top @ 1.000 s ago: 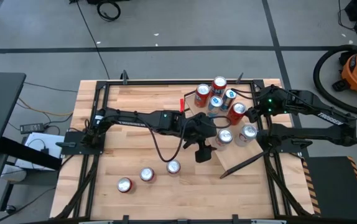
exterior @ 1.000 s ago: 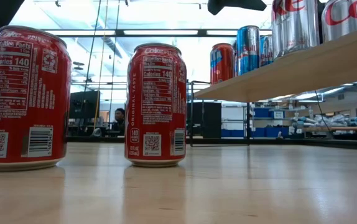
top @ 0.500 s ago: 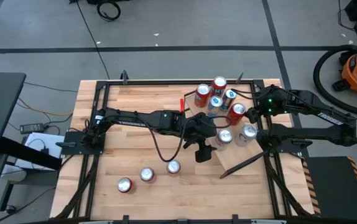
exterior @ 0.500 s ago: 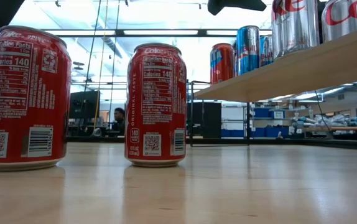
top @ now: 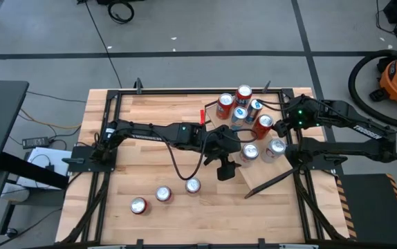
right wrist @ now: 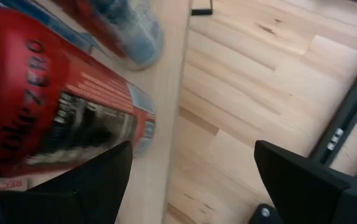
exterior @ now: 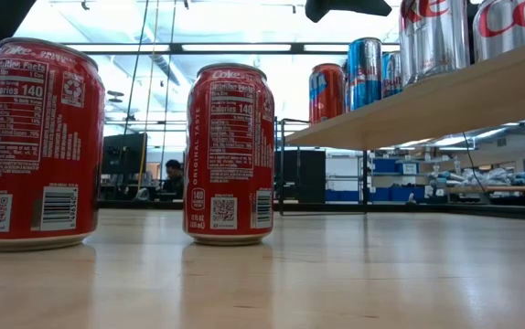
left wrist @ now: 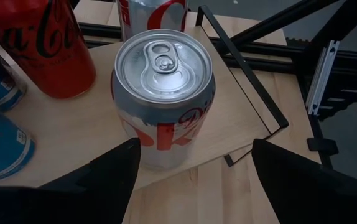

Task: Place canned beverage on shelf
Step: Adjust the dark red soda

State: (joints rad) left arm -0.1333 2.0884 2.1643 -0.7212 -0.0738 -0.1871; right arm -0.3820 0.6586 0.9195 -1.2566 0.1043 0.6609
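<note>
The left gripper (left wrist: 191,180), fingers spread, is short of a silver can (left wrist: 163,93) on the shelf (left wrist: 228,118); the right gripper (right wrist: 191,180) is gaping too, the red can (right wrist: 48,106) before it cut off.

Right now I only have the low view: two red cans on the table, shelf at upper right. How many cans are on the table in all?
Observer: Three cans stand in a row on the table, on the left arm's side. Your view misses one.
Operator: Where's the left gripper?
Observer: The left gripper is at the shelf, jaws open short of a silver can that stands upright on the board.
Operator: And the right?
Observer: The right gripper waits on the shelf's other side, beside a red can, jaws open.
</note>
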